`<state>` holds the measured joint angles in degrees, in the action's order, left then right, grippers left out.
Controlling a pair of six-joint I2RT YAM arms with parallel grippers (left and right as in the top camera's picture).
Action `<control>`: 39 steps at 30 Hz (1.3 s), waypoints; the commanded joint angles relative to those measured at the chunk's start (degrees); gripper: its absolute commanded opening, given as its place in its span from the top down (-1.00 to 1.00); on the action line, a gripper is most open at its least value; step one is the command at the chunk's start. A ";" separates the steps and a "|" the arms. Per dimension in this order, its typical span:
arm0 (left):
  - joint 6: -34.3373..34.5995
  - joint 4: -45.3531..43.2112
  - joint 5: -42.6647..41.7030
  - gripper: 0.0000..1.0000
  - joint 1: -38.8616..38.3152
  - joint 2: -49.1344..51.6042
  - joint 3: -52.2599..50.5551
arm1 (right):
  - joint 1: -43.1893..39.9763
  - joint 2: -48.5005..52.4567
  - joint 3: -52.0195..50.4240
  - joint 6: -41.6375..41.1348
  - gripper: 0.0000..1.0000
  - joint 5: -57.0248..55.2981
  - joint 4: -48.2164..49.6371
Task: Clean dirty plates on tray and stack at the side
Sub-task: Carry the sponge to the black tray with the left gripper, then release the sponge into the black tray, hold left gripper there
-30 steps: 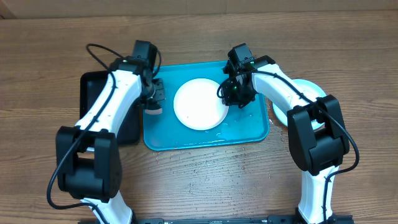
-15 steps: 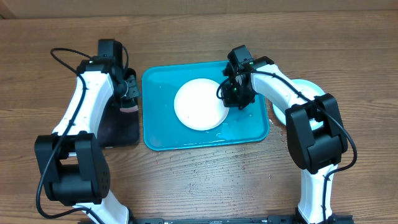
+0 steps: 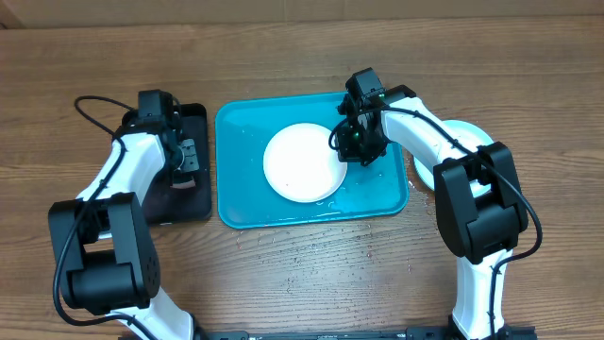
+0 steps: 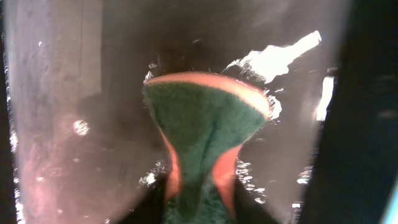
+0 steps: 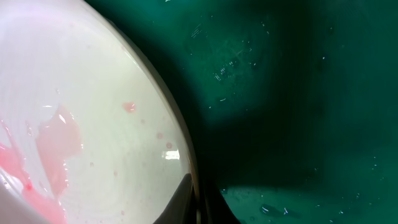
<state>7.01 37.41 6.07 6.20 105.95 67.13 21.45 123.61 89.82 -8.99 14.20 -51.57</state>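
Left wrist: jaws opening to release sponge [image 4: 202, 124] on black tray [image 3: 193, 203] | right wrist: jaws clamping white plate [image 5: 81, 112] rim

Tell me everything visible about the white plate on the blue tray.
The white plate is round, shallow, glossy and plastic-looking, lying flat and face up in the middle of the wet turquoise tray. The right wrist view shows watery pink smears and specks on it. The right gripper pinches its right rim.
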 commanded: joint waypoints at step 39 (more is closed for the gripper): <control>-1.90 2.08 -2.49 0.92 0.52 -1.60 -3.15 | -0.02 0.94 0.20 0.48 0.93 -1.27 -1.03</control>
<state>5.56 39.09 3.05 6.85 105.95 64.25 21.45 123.61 89.82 -8.97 14.17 -52.07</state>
